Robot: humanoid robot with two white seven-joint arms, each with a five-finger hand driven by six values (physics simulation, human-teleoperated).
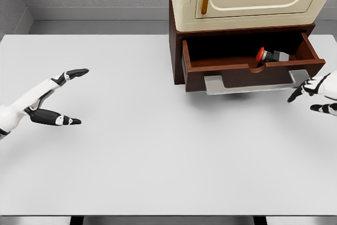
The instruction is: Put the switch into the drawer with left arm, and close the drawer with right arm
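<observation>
Switch [271, 55] lies in the open drawer [253, 69], right hand [316, 92], fingers spread and empty, just beside its front's right end, left hand [55, 98] open far off.

White table [158, 146], flat matte top; brown cabinet [178, 51] with open drawer [247, 69] stands on it at 1 o'clock, against the far edge.
</observation>
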